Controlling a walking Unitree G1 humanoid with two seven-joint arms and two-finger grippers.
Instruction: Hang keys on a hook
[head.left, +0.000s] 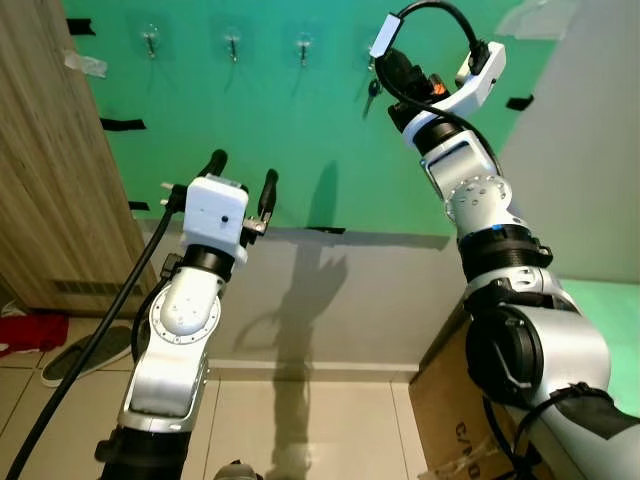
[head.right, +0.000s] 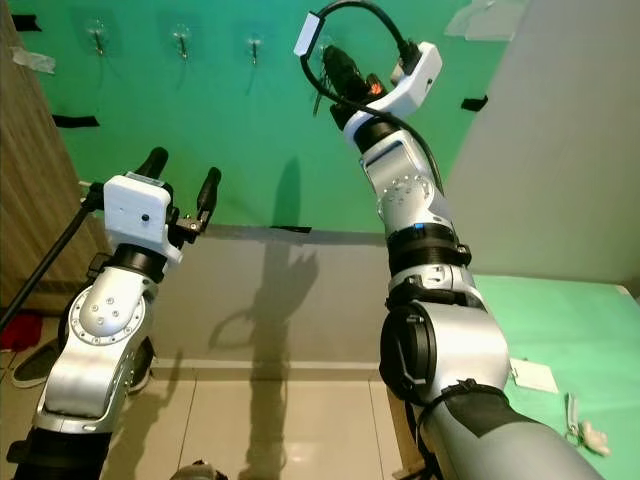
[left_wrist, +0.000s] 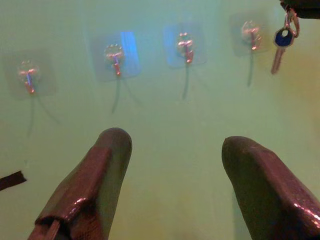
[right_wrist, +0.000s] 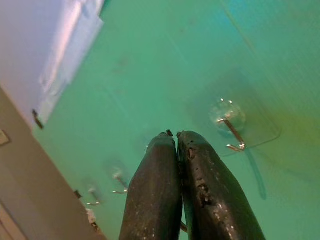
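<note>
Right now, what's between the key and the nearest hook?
Nothing: bare green wall separates the key from the nearest hook, seen in the left wrist view.

R claw (right_wrist: 176, 137) clamped, L claw (left_wrist: 175, 145) spread.

I count four hooks on the green wall: first (left_wrist: 28, 76), second (left_wrist: 115, 56), third (left_wrist: 185, 45), fourth (left_wrist: 251, 33). One blue-headed key (left_wrist: 281, 44) hangs beside the fourth. Two grippers: left gripper (head.left: 242, 182) and right gripper (head.left: 383, 62). One cardboard box (head.left: 450, 410) stands on the floor.
</note>
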